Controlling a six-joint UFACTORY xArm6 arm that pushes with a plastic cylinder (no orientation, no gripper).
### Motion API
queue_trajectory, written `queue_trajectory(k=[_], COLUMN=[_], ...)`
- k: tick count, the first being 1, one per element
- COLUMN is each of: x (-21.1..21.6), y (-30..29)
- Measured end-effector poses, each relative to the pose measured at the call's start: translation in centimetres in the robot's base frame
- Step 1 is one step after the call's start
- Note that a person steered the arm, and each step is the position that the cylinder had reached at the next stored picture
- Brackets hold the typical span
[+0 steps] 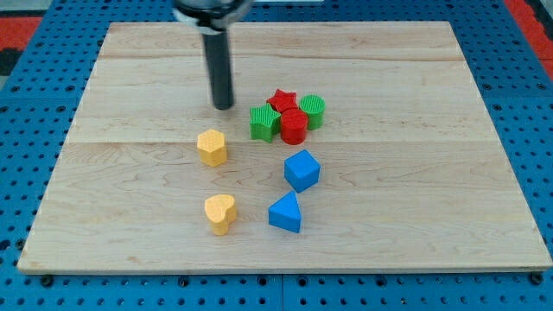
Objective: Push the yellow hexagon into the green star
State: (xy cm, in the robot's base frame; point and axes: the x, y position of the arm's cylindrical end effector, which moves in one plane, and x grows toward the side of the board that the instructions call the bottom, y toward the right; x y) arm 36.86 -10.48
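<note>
Nearest the view's bottom, a yellow heart and a blue triangular block are noted on the wooden counter, with a blue cube-like block just above the latter. The yellow hexagon is found left of centre, standing free. The green star is located up and to its right, near but apart from it, and is seen touching a cluster formed with a red star, a red round block and a green round block. No gripper is fitted, so no spread or pinch can be reported; the rod's tip is set above the hexagon, slightly right of it, touching nothing. It is judged that the tip should be brought round to the hexagon's lower-left face and driven up and rightward through its centre, so that skidding off toward the blue blocks is avoided.
</note>
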Motion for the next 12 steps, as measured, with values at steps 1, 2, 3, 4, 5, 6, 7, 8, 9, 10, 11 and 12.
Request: queue_trajectory(k=[1, 2, 3, 4, 5, 6, 7, 8, 9, 10, 11, 12], x=[0.3, 0.6, 1.6, 3.2, 5.6, 7.9, 8.9, 10.3, 9.2, 7.6, 8.8, 11.3], y=[-6.9, -11.3, -11.7, -14.1, -14.1, -13.7, -6.3, -1.3, 4.2, 8.6, 4.4, -1.2])
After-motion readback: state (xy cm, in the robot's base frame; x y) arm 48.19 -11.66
